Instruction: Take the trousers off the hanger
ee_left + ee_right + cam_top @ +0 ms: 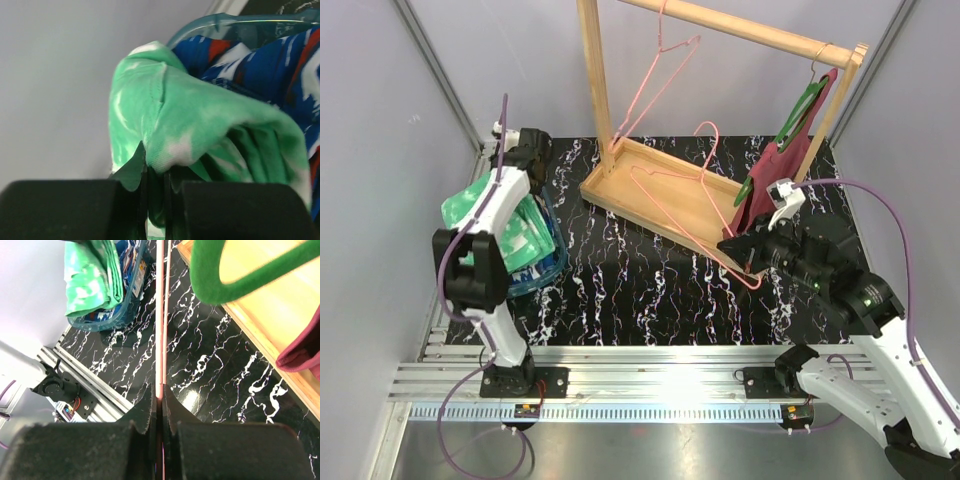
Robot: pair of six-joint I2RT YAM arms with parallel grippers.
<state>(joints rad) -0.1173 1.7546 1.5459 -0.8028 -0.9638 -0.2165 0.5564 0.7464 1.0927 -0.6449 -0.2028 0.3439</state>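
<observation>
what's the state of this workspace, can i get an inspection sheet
surface: black marbled table, no spills seen
job's things: green trousers and blue trousers at the clear bin, on no hanger
clutter: wooden rack; spare pink hanger on its bar; maroon garment on a green hanger
grippers: left gripper shut on the green trousers; right gripper shut on a pink wire hanger
cables: purple cable along each arm, no snag seen
surroundings: grey walls, aluminium rail at the near edge
</observation>
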